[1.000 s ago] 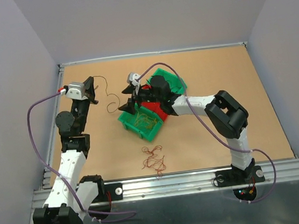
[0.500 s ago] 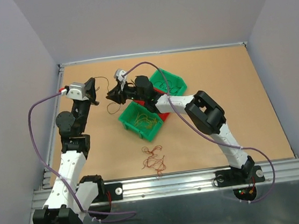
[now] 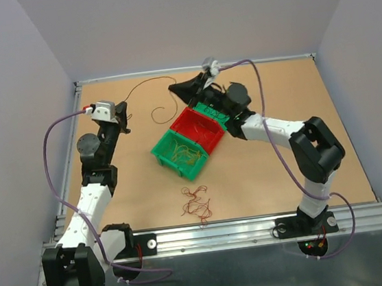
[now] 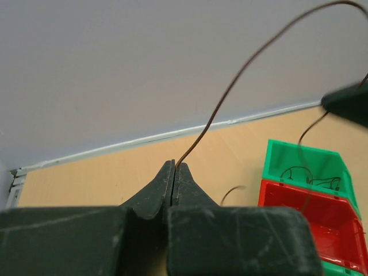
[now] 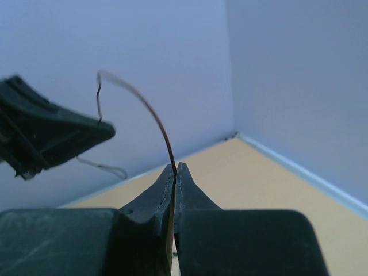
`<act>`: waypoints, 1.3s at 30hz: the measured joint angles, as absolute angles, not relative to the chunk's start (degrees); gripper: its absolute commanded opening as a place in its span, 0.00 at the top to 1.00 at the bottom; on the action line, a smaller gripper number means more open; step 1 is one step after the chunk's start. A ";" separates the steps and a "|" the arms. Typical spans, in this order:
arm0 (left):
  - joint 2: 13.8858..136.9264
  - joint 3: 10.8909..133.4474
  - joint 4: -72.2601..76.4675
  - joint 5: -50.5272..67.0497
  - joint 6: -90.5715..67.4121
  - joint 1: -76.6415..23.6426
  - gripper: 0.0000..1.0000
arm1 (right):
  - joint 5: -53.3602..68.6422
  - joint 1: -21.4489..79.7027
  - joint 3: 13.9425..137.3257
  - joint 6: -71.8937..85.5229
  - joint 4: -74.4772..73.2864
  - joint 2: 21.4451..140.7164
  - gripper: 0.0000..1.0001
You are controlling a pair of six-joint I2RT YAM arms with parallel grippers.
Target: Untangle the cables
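Note:
One thin red-brown cable (image 3: pixel 144 85) stretches in the air between both grippers. My left gripper (image 3: pixel 124 115) is shut on one end at the back left; in the left wrist view the cable (image 4: pixel 230 95) rises from the closed tips (image 4: pixel 174 167). My right gripper (image 3: pixel 173 87) is shut on it partway along, and in its wrist view the strand (image 5: pixel 156 115) arcs up from the tips (image 5: pixel 176 167). A loose part of the cable (image 3: pixel 162 112) curls below. A red-brown clump of cables (image 3: pixel 197 203) lies on the table near the front. Yellow-orange cables (image 3: pixel 183 158) sit in the near green bin.
Three small bins stand in a diagonal row mid-table: a green bin (image 3: pixel 161 153), a red bin (image 3: pixel 211 137) and a further green bin (image 3: pixel 217 114) holding dark strands. Walls close the table on the back and sides. The right arm reaches over the far bin.
My right gripper has left the bins, swung to the back and shut on the cable. The strand is now pulled out between both grippers. The left gripper has shifted slightly.

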State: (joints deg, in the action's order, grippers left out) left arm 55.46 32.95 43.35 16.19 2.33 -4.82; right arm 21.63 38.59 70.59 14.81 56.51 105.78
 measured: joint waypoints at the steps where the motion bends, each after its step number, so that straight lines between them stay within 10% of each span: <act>1: 55.59 32.95 43.40 16.29 2.31 -4.84 1.00 | 21.96 36.86 69.93 15.92 58.06 104.40 0.99; 13: 68.12 38.98 41.82 16.49 5.13 -14.81 1.00 | 21.28 23.31 61.65 26.06 62.26 97.97 1.00; 28: 105.82 76.58 32.45 10.55 5.37 -31.99 1.00 | 22.50 13.82 53.76 30.63 63.09 95.57 0.99; 39: 121.05 85.45 31.14 14.61 9.82 -34.89 0.86 | 23.29 12.64 52.60 30.17 65.06 97.03 0.99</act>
